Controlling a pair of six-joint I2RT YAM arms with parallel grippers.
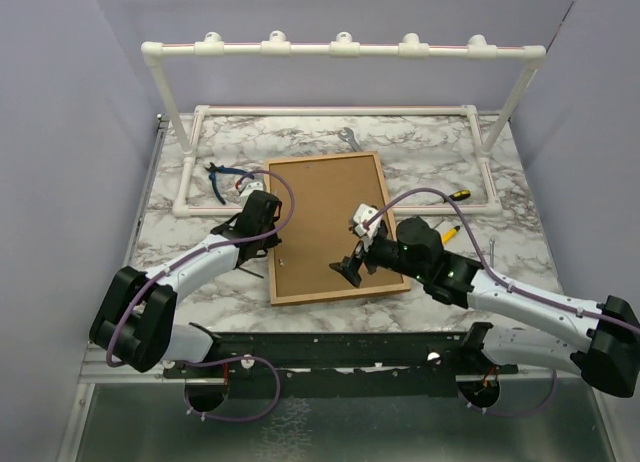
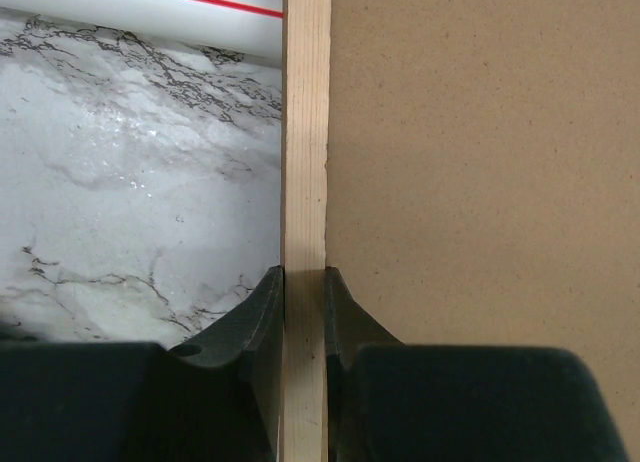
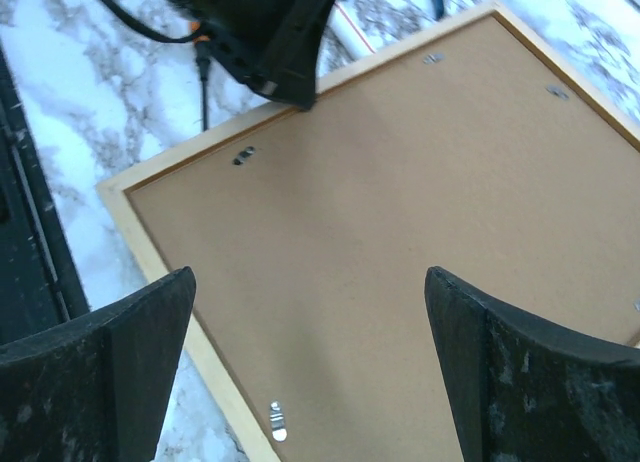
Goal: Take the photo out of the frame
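Centre of top view: frame [image 1: 330,227] lies face down, photo hidden beneath. Left gripper [image 2: 304,282] clenched on its left wooden border; right gripper [image 3: 310,312] spread wide above its brown back. Rigid, glass likely fragile; grip wood edges.

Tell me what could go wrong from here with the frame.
1. The left gripper pinches only the narrow wooden border of the frame. Lifting from that one edge could let it twist or slip.
2. Small metal tabs seem to lie over the backing board. If the open right gripper pries the board before they are turned aside, it may bend or crack.
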